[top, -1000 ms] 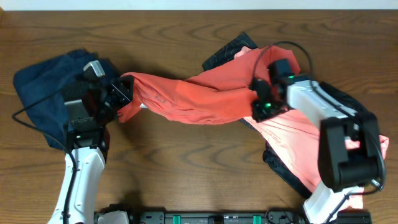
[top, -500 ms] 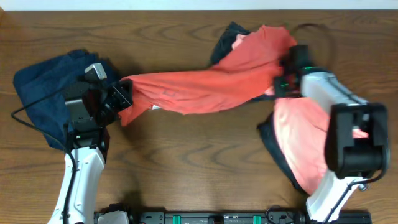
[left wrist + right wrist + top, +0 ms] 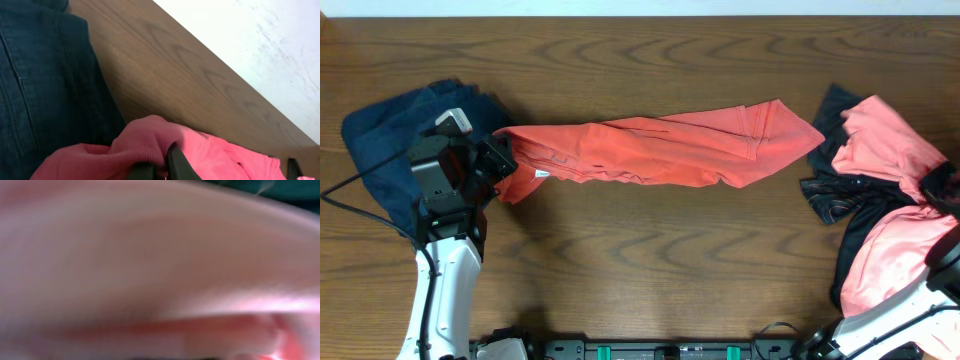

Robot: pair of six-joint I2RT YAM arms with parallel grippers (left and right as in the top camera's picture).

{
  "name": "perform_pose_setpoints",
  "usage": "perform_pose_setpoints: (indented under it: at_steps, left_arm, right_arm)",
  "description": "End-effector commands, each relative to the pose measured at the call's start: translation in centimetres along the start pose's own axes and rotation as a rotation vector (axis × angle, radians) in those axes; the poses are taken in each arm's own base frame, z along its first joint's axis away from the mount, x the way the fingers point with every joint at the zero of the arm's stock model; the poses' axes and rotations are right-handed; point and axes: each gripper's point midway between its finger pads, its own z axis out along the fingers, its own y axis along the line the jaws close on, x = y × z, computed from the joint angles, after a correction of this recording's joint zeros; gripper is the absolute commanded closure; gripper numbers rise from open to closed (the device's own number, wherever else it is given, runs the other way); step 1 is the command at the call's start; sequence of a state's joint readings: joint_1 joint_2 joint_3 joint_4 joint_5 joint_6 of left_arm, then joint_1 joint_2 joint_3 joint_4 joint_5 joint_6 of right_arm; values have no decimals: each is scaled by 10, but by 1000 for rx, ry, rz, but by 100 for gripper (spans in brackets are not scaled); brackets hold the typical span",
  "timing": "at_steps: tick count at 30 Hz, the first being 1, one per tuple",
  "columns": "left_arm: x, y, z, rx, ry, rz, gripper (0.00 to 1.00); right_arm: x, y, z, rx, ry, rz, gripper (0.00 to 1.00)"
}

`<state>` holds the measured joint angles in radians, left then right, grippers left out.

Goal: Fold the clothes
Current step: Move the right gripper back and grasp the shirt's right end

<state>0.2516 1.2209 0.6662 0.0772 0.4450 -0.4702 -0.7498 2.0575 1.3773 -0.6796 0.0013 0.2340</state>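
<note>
The orange-red T-shirt (image 3: 650, 150) lies stretched in a long, bunched band across the middle of the table. Its right end rests free on the wood. My left gripper (image 3: 503, 160) is shut on the shirt's left end, beside a small white label (image 3: 542, 172). In the left wrist view the two dark fingers (image 3: 175, 160) pinch a fold of the shirt (image 3: 145, 137). Only part of my right arm (image 3: 942, 185) shows at the far right edge. Its gripper is on top of pale pink cloth. The right wrist view is nothing but blurred pink fabric (image 3: 150, 255).
A dark navy garment (image 3: 385, 140) lies under and behind my left arm, and fills the left of the left wrist view (image 3: 40, 75). At the right, a black patterned garment (image 3: 840, 180) and a salmon-pink garment (image 3: 885, 140) lie heaped under my right arm.
My right arm has let go of the shirt and swung to the far right edge, pulling the pink and black garments along. The shirt now lies stretched flat. My left gripper keeps its hold.
</note>
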Motion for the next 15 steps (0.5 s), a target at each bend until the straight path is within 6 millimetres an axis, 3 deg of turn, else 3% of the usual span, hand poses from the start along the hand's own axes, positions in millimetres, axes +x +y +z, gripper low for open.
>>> perform_pose_setpoints:
  at_steps: [1, 6, 10, 13, 15]
  left_arm:
    - [-4, 0, -3, -5, -14, 19, 94]
    - [7, 6, -4, -29, 26, 0, 93]
    - [16, 11, -4, -50, 65, -3, 94]
    - [21, 10, -4, -52, 82, -4, 94]
    - [24, 7, -3, -46, 91, 2, 94]
  right_arm:
    - [34, 58, 10, -331, 170, -91, 81]
    - [35, 117, -42, -475, 123, -283, 67]
    - [52, 161, -76, -464, 54, -477, 54]
    - [68, 183, -79, -385, 26, -580, 59]
    - [78, 193, -73, -321, 21, -639, 73]
